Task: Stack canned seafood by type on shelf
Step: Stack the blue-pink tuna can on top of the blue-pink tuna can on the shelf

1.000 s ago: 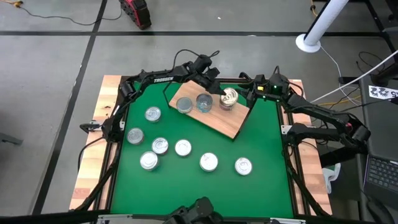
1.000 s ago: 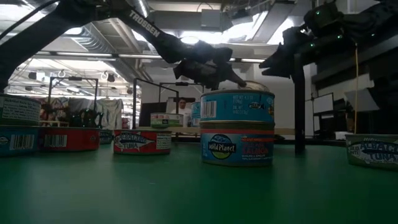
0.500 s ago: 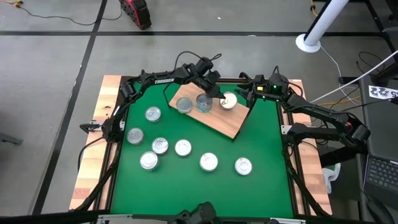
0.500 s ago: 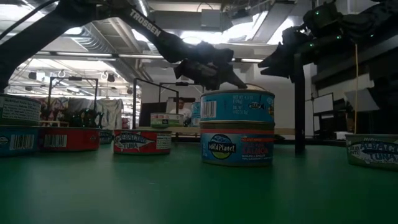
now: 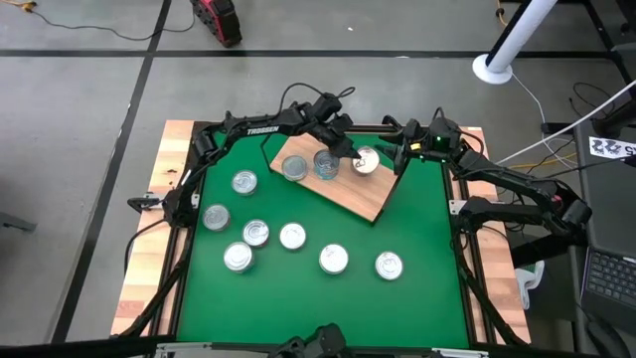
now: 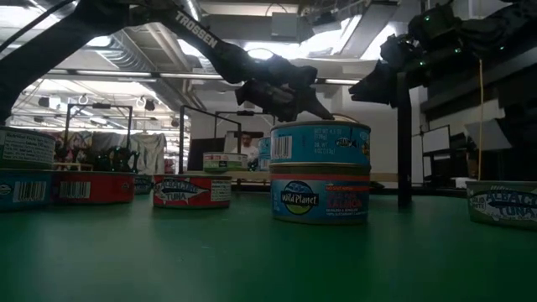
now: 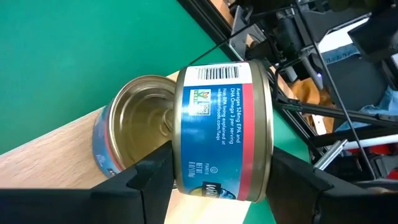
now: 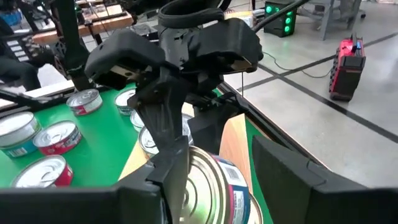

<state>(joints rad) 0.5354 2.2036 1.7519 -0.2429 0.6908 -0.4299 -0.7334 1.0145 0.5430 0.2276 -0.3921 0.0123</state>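
Note:
The shelf [image 5: 350, 196], a light wooden board, lies aslant at the table's far middle. On it stand two tins [image 5: 294, 167] [image 5: 325, 164] and a gold-topped tin [image 7: 138, 121]. Over that one my left gripper [image 5: 353, 152] is shut on a blue-labelled tin [image 7: 224, 130] with a red band. My right gripper [image 5: 401, 154] hovers open just beyond the shelf's far right corner, facing the held tin [image 8: 214, 183] and touching nothing. My left gripper pinches the blue-labelled tin by its two flat ends, one finger [image 7: 146, 180] at one rim and the other finger [image 7: 298, 183] at the rim [image 7: 267, 155] opposite. The fingers slant down from the table's left. The tin sits tilted and shifted sideways over the gold top.
Several more tins [image 5: 292, 236] stand loose on the green mat nearer the front, among them a stack of two [image 6: 320, 172]. Black frame rails edge the mat, and the right arm's base [image 5: 497, 204] stands at the right.
My left gripper has edged slightly toward the table's front over the shelf with the tin. From above, the tin's lid shows narrower than a second ago. The other tins and the shelf have kept still.

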